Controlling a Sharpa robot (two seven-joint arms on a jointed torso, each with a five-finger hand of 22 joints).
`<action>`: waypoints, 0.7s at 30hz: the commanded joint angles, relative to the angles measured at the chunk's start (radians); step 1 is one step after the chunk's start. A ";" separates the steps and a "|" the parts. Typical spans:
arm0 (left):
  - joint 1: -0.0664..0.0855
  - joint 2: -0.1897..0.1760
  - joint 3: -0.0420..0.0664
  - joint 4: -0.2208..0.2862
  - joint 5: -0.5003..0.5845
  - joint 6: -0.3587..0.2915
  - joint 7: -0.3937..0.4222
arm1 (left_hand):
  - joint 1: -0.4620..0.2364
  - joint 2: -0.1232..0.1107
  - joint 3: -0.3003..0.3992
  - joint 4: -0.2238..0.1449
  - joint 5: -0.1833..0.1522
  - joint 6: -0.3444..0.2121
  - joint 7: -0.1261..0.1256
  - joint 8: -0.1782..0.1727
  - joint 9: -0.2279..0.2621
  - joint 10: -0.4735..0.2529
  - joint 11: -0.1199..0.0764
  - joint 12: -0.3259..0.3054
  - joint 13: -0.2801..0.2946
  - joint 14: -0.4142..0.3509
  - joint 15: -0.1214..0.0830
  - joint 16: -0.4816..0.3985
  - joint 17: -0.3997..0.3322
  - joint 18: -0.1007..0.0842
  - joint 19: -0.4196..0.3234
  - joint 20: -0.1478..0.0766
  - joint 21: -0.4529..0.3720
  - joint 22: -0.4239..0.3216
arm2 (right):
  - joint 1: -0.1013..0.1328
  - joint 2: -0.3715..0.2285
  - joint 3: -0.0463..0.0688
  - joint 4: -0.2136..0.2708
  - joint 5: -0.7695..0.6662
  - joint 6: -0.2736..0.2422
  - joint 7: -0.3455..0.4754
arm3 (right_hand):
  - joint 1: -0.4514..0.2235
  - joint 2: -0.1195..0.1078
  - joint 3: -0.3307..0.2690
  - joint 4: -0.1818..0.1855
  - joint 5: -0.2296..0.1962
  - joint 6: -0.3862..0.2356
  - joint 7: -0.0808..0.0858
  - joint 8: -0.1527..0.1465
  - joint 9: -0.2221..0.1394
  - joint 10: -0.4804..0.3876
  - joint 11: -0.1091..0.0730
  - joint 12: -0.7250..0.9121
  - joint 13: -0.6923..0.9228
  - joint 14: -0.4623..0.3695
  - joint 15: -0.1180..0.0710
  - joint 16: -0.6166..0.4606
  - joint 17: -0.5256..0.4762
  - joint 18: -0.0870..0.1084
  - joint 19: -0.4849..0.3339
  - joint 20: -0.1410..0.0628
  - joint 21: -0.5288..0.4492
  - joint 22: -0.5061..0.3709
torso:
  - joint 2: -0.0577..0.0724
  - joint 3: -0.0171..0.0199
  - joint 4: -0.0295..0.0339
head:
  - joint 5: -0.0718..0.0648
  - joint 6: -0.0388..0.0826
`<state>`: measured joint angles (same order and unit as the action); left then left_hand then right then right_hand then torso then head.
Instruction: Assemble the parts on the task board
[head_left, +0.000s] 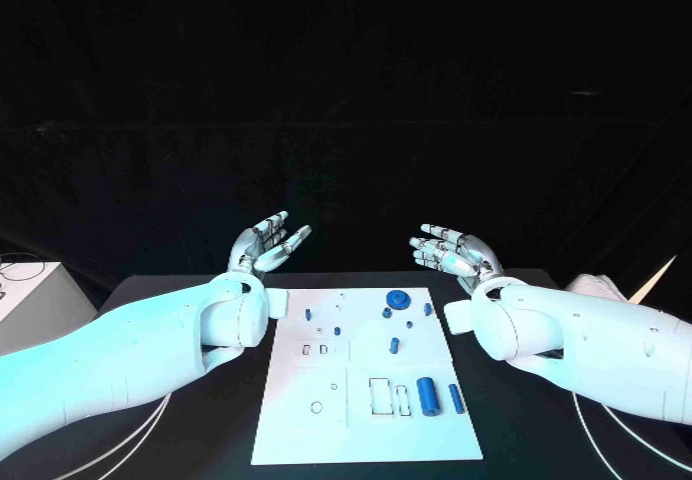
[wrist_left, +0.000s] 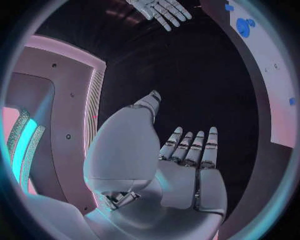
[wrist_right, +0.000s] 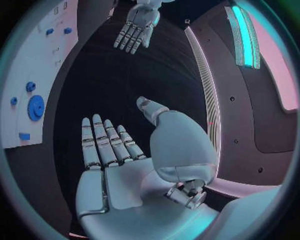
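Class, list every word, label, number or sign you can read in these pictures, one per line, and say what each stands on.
None can be read.
The task board carries only outlined slots and blue parts; no lettering shows on it.
The left hand and right hand bear no legible marks.

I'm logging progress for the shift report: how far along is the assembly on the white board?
Nothing looks assembled yet. The blue parts, such as the round blue gear and the large blue cylinder, lie scattered on the white task board. Nothing is in hand: the left hand and right hand hover open above the table's far end. All the placing remains.
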<state>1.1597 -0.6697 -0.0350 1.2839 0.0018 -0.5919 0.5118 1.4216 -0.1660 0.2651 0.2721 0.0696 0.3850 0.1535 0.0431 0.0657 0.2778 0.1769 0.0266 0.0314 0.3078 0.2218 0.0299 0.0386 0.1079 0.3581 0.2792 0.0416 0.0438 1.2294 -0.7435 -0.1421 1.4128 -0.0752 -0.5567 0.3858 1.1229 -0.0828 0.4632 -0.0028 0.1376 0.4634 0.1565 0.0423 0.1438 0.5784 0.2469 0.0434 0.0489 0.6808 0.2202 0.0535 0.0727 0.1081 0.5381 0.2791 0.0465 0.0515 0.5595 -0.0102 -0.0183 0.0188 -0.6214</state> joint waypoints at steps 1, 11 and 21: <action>0.007 0.009 -0.001 -0.017 -0.010 0.109 0.028 | 0.058 -0.007 0.005 0.017 0.009 0.020 0.068 0.005 0.003 0.013 0.005 0.006 0.002 0.016 0.006 0.007 0.002 0.023 0.012 0.008 0.005 0.002 | 0.020 0.006 -0.013 -0.021 -0.085 0.174 -0.078 | 0.081 -0.004 0.023 -0.020 0.007 0.080 0.136 0.020 0.012 0.106 0.002 0.014 0.007 0.127 -0.003 0.022 0.012 0.035 0.090 0.010 0.020 0.009 | 0.000 0.0000 -0.0002 | 0.000 0.000; 0.015 -0.079 -0.001 0.069 -0.009 0.178 0.051 | 0.076 0.031 0.024 -0.002 0.000 0.119 0.103 0.031 0.021 0.178 0.055 0.025 0.015 0.216 0.012 0.050 0.032 0.017 0.155 0.011 0.055 0.025 | 0.057 -0.020 -0.025 -0.033 -0.466 0.136 -0.046 | 0.171 -0.024 0.057 -0.080 -0.003 0.380 0.088 0.088 0.059 0.382 -0.049 0.039 0.017 0.310 -0.055 0.073 0.032 0.077 0.286 0.003 0.062 0.025 | 0.035 -0.0116 -0.0070 | -0.010 -0.007; 0.033 -0.152 -0.001 0.172 -0.025 0.192 0.042 | 0.057 0.030 0.080 -0.070 -0.004 0.463 0.091 0.142 0.084 0.671 0.019 0.101 0.042 0.652 -0.069 0.205 0.132 0.077 0.503 -0.012 0.218 0.082 | 0.106 -0.052 -0.022 -0.016 -0.810 0.140 -0.137 | 0.182 -0.063 0.099 -0.082 -0.024 0.474 0.058 0.111 0.057 0.520 -0.093 0.021 0.015 0.519 -0.126 0.154 0.084 0.077 0.491 -0.074 0.158 0.053 | 0.078 -0.0224 0.0060 | -0.019 -0.003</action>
<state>1.1902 -0.8173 -0.0369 1.4402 -0.0059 -0.4422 0.5397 1.4911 -0.1351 0.3412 0.2090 0.0719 0.8282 0.2043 0.1756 0.1460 0.9235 0.2044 0.1222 0.0715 0.9354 0.1614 0.2190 0.1602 0.1700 0.8432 0.2733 0.2473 0.1217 1.3258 -0.7902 -0.1658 1.3924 -0.6735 -0.4360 0.3046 1.2844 -0.1261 0.5418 -0.0787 0.1287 0.8639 0.2160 0.1343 0.1961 1.0080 0.1821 0.0694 0.0626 1.0592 0.1394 0.1523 0.1205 0.1700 0.8954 0.2508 0.1423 0.0836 0.6196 -0.0284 -0.0194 0.0016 -0.6255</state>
